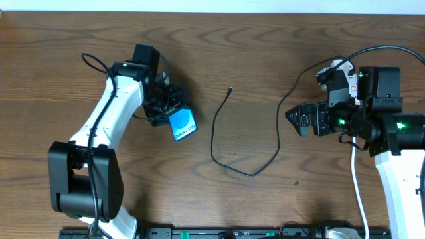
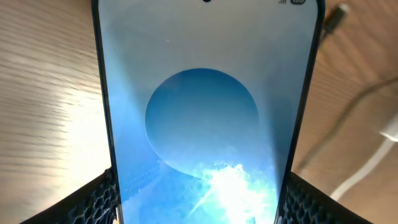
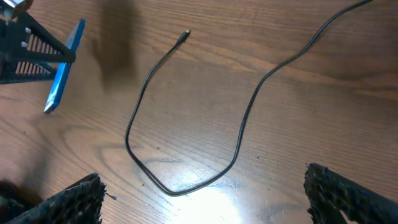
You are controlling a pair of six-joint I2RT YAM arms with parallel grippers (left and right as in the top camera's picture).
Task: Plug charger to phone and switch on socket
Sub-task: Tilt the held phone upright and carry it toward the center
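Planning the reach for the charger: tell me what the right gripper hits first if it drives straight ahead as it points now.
Most likely the charger: its nearer strand crosses just ahead of the open right gripper. Height is unclear, so it might pass above it toward the phone.

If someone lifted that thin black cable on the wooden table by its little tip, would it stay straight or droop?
Probably droop: the thin black cable lies in loose curves, so it looks floppy. Being so thin, it is likely light. Pushed, it would probably bend and slide, not roll.
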